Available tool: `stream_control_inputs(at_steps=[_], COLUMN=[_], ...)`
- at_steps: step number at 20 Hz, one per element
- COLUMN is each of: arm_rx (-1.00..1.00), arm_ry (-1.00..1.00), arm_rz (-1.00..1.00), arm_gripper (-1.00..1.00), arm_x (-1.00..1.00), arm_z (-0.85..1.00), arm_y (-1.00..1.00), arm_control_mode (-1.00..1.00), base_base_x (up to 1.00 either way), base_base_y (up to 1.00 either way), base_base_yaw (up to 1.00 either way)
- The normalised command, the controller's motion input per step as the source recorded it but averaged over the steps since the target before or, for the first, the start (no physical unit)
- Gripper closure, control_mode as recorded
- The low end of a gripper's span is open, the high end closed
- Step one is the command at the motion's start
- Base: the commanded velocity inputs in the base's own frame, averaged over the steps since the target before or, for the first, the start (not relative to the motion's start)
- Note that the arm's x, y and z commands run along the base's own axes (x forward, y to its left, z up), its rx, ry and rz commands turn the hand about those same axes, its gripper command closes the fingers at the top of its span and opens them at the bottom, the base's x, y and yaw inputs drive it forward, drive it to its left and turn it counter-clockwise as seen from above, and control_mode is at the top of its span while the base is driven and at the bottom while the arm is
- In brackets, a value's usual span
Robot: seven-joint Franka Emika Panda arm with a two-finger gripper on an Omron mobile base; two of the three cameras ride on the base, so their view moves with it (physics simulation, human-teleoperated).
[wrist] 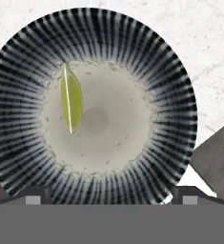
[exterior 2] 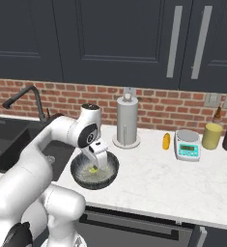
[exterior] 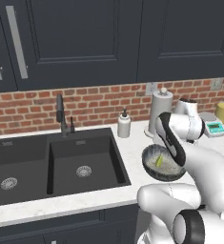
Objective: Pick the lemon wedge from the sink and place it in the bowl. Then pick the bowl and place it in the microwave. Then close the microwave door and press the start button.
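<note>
The gripper (exterior 2: 96, 161) hangs right over the bowl (exterior 2: 94, 171), jaws spread wide and holding nothing. The lemon wedge (wrist: 70, 98) lies loose inside the bowl on the counter (exterior 2: 173, 181), beside the sink (exterior: 51, 162).

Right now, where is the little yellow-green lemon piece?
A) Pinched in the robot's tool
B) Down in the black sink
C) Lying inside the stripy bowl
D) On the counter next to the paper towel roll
C: the lemon wedge lies on the pale inside of the bowl, which stands on the counter beside the sink, and the open tool above holds nothing.
</note>
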Motion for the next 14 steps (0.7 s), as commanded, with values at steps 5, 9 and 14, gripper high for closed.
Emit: stream_control_inputs(at_steps=[5,9,14], arm_rx=[0.00,0.00,0.00], arm_ry=[0.00,0.00,0.00], arm_rz=[0.00,0.00,0.00], arm_gripper=[-1.00,-1.00,-1.00], arm_x=[-0.32,-0.06,0.00], arm_z=[0.07,-0.07,-0.02], arm_y=[-0.28,-0.38,-0.39], arm_control_mode=[-1.00,-1.00,-1.00], base_base_x=[0.00,0.00,0.00], base_base_y=[0.00,0.00,0.00], base_base_yaw=[0.00,0.00,0.00])
